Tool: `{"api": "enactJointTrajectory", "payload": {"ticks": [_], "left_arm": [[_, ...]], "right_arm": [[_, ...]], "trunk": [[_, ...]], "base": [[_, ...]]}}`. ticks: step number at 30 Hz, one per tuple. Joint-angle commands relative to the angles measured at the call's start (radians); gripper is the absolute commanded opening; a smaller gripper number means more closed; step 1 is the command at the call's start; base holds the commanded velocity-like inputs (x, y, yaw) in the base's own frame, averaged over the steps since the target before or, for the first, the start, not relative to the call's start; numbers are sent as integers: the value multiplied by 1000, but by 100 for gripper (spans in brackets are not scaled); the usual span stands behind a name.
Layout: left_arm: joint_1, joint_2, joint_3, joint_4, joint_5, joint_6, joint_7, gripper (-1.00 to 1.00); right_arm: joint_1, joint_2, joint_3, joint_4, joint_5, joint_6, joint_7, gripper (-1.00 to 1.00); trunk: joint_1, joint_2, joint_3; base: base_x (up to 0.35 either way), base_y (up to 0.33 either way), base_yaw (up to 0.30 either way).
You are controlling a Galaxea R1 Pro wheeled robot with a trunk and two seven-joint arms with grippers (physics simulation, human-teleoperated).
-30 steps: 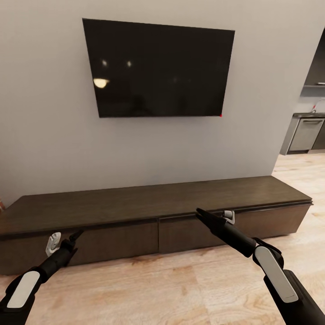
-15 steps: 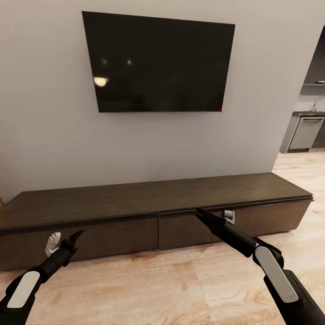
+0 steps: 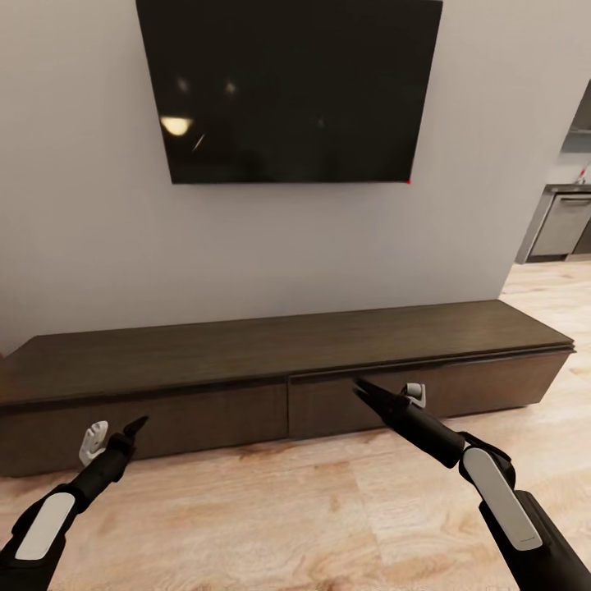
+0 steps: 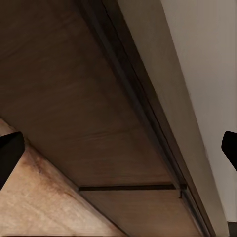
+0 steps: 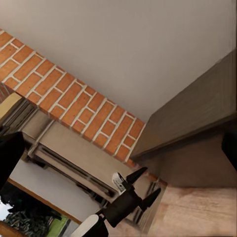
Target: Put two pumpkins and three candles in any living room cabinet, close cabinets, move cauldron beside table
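Cabinet [image 3: 287, 394] just ahead of my empty, spread left hand [image 3: 115, 433] and right hand [image 3: 386, 394]; stiff, handle-less fronts, so I'd pry at an edge.

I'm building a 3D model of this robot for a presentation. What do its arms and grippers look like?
Both arms are slim and black, each forearm carrying a long, rounded white panel. They taper to narrow black wrists. The left gripper and right gripper each have thin, pointed black jaws, with a small white bracket-like part beside them. No cables or markings are visible.
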Motion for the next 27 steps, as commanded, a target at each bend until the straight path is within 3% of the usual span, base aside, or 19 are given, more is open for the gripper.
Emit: {"api": "enactJointTrajectory", "payload": {"ticks": [1,8,27], "left_arm": [[-1,-1,3,0,7,9,-1,100],[-1,-7,3,0,5,9,-1,100],[0,-6,0,0,-3,9,-6,100]], "right_arm": [[-1,-1,1,0,-8,6,-1,100],[-1,-1,1,1,-8,6,-1,100],[-1,-2,1,0,-8,6,0,100]], "trunk": [[0,-1,-5],[3,-2,-32],[3,-2,-32]], "base": [[0,0,0],[0,0,0],[9,0,0]]}}
